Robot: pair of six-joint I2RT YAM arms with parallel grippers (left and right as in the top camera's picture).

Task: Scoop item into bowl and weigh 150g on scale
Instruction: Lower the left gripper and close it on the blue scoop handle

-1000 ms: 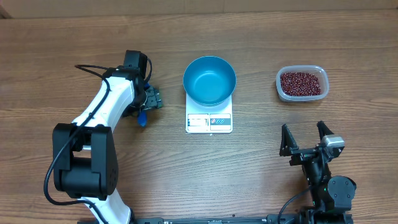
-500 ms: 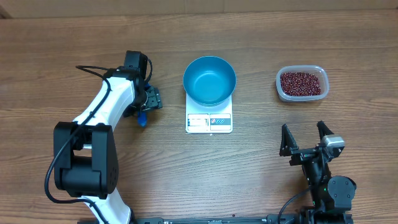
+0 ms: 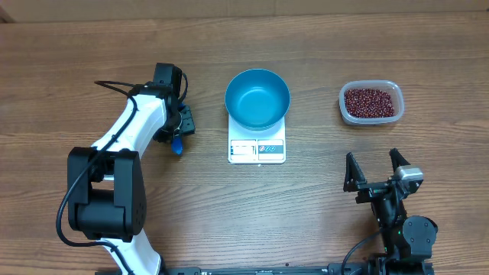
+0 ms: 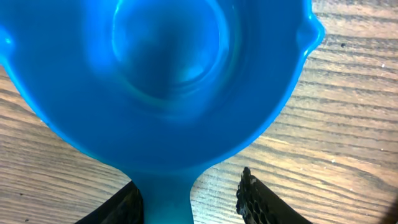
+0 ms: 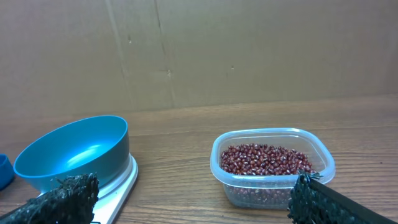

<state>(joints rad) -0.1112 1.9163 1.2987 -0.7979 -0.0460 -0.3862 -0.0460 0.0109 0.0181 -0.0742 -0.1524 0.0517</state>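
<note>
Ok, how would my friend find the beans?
Find the big blue bowl sitting on the white scale mid-table. Look to its right: a clear plastic tub stands alone there. It is the only see-through container, filled with tiny dark red beans.

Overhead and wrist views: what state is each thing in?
scale, loaded, display unreadable
bowl, empty, on the scale
tub, lidless, holding beans
scoop, empty
left gripper, jaws apart around scoop handle
right gripper, open, empty
</note>
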